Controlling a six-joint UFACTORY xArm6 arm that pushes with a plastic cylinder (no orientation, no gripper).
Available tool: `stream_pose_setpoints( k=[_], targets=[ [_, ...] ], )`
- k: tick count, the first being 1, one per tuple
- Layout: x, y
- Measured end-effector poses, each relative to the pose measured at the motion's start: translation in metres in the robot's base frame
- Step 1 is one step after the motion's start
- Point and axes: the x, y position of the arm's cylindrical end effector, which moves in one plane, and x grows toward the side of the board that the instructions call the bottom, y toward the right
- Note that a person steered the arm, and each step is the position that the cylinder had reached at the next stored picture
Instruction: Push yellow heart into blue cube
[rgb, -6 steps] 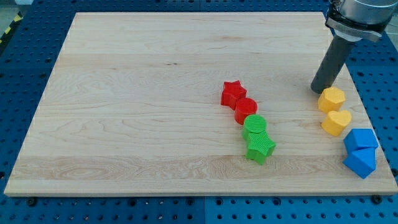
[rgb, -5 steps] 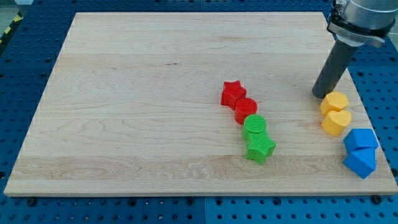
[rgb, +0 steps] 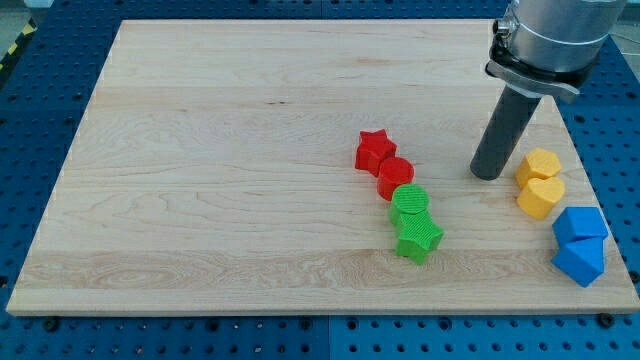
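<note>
Pincer absent: my tip (rgb: 487, 174) is set at nine o'clock of the yellow heart (rgb: 540, 197), clear, to line up a push toward the blue cube (rgb: 579, 223).

Pale wooden desk (rgb: 220, 150) on a blue base.
The perforated blue surface (rgb: 40, 110) shows around every edge of the desk; lighting is even and bright.

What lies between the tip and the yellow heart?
Only bare board in the camera view: my tip stands left of the yellow heart, with the yellow hexagon just above that line.
</note>
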Motion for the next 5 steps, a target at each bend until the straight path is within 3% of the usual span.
stream_pose_setpoints(
  k=[5],
  targets=[
    [0.025,0.032]
  ],
)
